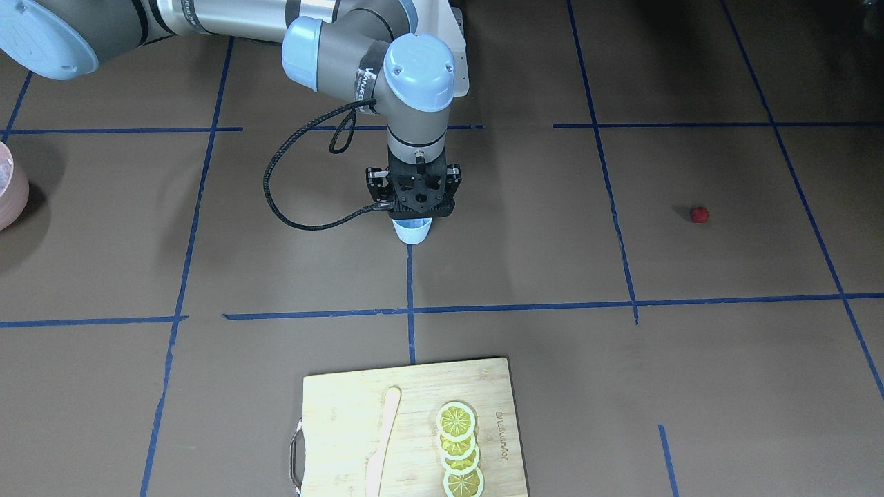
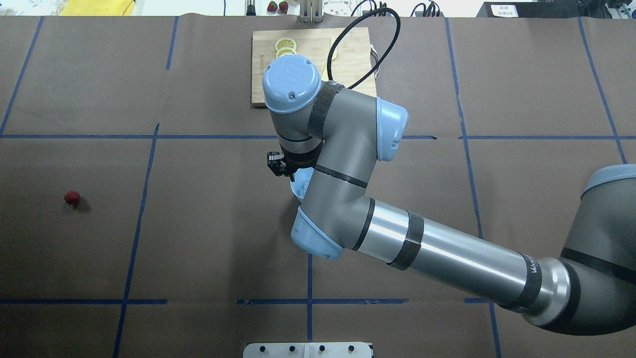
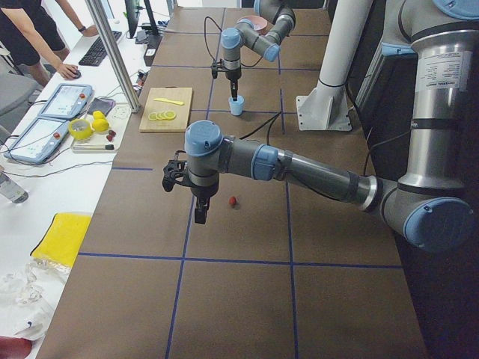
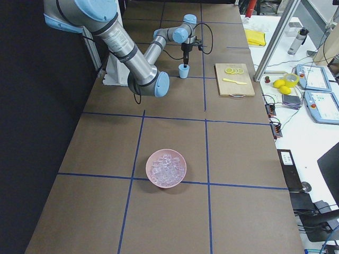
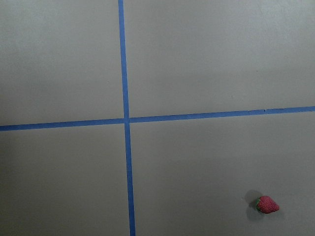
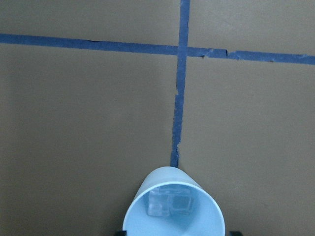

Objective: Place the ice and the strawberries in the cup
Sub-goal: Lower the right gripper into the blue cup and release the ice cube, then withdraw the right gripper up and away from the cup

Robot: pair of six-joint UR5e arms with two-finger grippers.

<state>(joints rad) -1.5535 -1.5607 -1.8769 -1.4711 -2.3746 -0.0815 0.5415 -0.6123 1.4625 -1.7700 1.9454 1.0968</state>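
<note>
The pale blue cup (image 1: 413, 232) stands on the brown table near its middle. In the right wrist view the cup (image 6: 173, 216) holds clear ice (image 6: 170, 201) cubes at its bottom. My right gripper (image 1: 414, 207) hangs straight over the cup, and its dark fingertips (image 6: 119, 232) show wide apart at either side, open and empty. More ice (image 4: 166, 168) fills the pink bowl. The red strawberry (image 1: 699, 215) lies alone on the table, and shows low right as the strawberry (image 5: 267, 204) in the left wrist view. My left gripper (image 3: 200, 215) hovers just beside it; I cannot tell its state.
A pinkish bowl (image 4: 179, 180) sits far toward the robot's right end. A wooden cutting board (image 1: 331, 414) with lemon slices (image 1: 458, 449) and a pale knife (image 1: 383, 442) lies at the operators' side. A person (image 3: 37, 37) works at a side desk.
</note>
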